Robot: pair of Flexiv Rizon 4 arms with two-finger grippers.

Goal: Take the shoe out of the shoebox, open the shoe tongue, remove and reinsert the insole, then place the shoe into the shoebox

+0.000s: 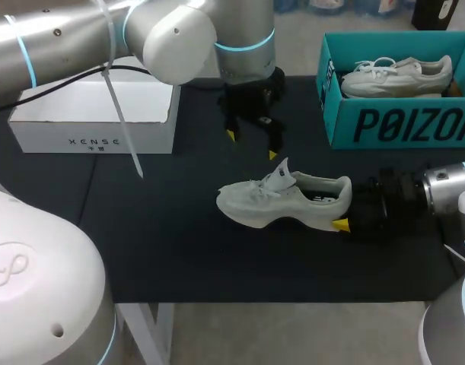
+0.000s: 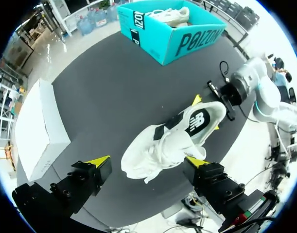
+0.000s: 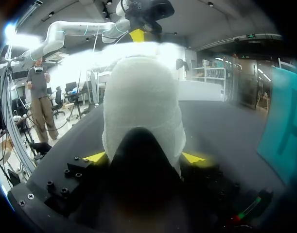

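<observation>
Shoe lies on the mat, out of the shoebox. Your right gripper clamps the heel from both sides; hold it firm. Your left gripper hangs spread wide above. Drop it onto the tongue, pinch, and pull toeward so the insole clears.

White cardboard box at rear-left of black tbl mat, lid closed, long side fwd.
</observation>
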